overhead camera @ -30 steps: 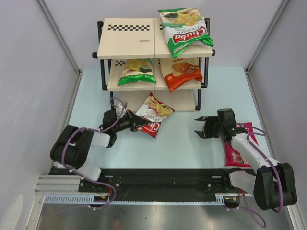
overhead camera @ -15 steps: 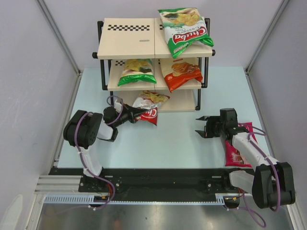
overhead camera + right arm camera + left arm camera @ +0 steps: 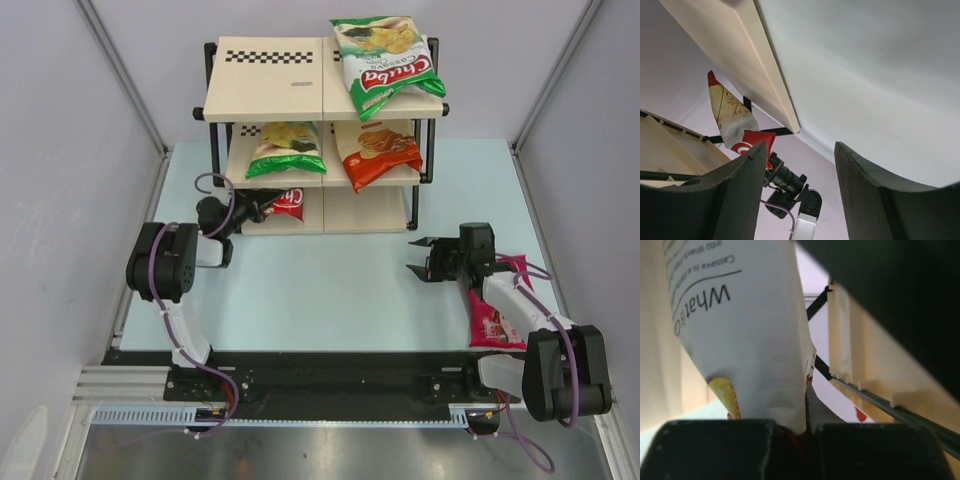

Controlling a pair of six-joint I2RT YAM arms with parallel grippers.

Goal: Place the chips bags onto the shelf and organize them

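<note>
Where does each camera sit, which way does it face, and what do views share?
Top external: above and behind the robot, looking down on table and shelf; left arm and right arm show.
Left wrist: facing into the shelf's bottom tier; left gripper shut on the red-and-white bag.
Right wrist: rolled, facing across the table toward the shelf; the open right gripper shows.
Shared: all three show that bag.

Shelf (image 3: 270, 75) stands at the far middle of the table (image 3: 340, 300). Top tier, right half: top bag (image 3: 385, 62), overhanging the front edge. Middle tier: middle-left bag (image 3: 286, 148) and middle-right bag (image 3: 376, 152), side by side. Lowest tier, left half: bottom bag (image 3: 287, 202), clamped in my left gripper (image 3: 262, 207), which reaches in from the left. My right gripper (image 3: 420, 258) hangs before the shelf's right end, apart from it. Table bag (image 3: 492, 322) lies at the right, partly under my right arm.
</note>
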